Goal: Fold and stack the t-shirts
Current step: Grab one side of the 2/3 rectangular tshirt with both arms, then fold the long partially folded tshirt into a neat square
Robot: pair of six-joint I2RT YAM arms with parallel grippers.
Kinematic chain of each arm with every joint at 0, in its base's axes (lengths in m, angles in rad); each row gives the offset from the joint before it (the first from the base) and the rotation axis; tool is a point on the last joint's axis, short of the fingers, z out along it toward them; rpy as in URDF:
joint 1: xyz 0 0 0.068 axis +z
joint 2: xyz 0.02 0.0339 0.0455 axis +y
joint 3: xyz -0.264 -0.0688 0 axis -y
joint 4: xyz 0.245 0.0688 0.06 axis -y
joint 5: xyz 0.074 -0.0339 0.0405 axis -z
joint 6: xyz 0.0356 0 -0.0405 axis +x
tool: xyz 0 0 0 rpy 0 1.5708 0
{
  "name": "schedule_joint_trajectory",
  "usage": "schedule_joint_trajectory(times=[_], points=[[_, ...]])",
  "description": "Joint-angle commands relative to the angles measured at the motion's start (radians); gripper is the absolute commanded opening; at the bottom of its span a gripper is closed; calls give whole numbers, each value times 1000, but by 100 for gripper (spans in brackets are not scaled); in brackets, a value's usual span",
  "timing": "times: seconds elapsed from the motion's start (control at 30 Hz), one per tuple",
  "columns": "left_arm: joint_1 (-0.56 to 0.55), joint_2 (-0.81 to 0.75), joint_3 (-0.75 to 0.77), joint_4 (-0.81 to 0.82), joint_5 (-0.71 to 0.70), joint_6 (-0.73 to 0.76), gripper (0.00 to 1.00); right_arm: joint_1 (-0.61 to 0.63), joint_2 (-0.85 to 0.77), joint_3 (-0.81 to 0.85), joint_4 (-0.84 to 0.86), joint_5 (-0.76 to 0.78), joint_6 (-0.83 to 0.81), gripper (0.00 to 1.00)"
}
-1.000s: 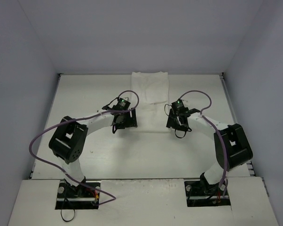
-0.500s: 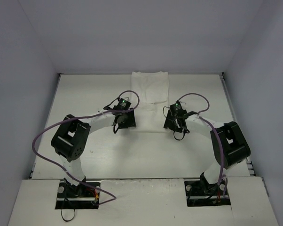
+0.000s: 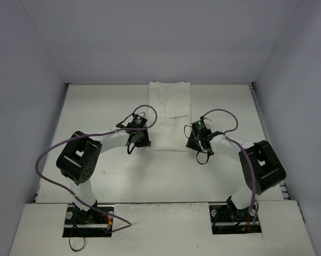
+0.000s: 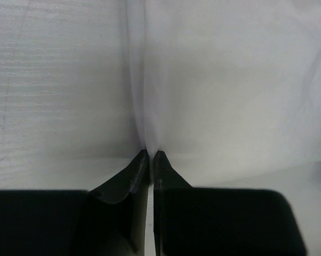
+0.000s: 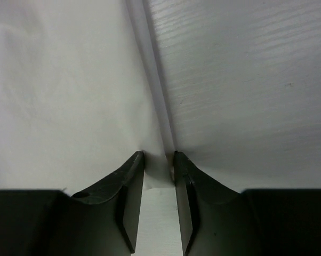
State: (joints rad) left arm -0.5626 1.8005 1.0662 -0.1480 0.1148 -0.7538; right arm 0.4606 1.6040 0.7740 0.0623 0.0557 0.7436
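Grip check: left gripper (image 4: 151, 153) is clenched on the near left edge of the t-shirt (image 3: 170, 101); right gripper (image 5: 159, 154) straddles the near right edge, bite uncertain. The shirt lies as a long strip from mid-table (image 3: 96, 106) to the far edge, so side folds look done while crosswise folds and stacking remain. There is room on both sides and nearward, but the back wall sits close behind the far end.

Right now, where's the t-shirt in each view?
Top: t-shirt, a white strip from the far edge, centre, down to between left gripper and right gripper.
Left wrist: t-shirt fills the right side; edge pinched in the left gripper.
Right wrist: t-shirt fills the left side; edge between the right gripper's fingers.
Shared landmark: the shirt's edge against the table.
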Motion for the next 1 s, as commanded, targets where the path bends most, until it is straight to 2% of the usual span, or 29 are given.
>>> schedule_joint_trajectory(times=[0.0,0.03,0.1,0.33,0.53,0.57,0.6,0.63,0.67,0.77,0.8,0.97], points=[[-8,-21,-36,-45,8,10,0,16,31,-74,-105,7,39,17],[-8,-24,-45,-45,11,12,0,17,29,-84,-105,10,39,4],[-10,-48,-64,-49,19,17,0,20,8,-98,-107,14,35,0],[-17,-176,-224,-81,19,9,0,46,-108,-196,-110,9,47,0],[-39,-330,-355,-104,10,-46,0,127,-211,-291,-116,-2,110,0],[-39,-345,-361,-109,9,-55,4,141,-222,-296,-119,-2,121,0],[-40,-370,-368,-123,5,-67,30,168,-239,-302,-122,2,139,0],[-41,-400,-371,-146,0,-75,41,188,-254,-302,-125,4,152,0],[-43,-406,-371,-151,-1,-83,43,202,-257,-303,-128,4,163,0],[-49,-490,-383,-213,-24,-117,59,258,-275,-300,-144,17,218,0],[-52,-512,-398,-229,-27,-130,62,280,-279,-301,-148,23,231,0],[-56,-580,-461,-219,-20,-176,64,307,-292,-311,-147,35,253,0]])
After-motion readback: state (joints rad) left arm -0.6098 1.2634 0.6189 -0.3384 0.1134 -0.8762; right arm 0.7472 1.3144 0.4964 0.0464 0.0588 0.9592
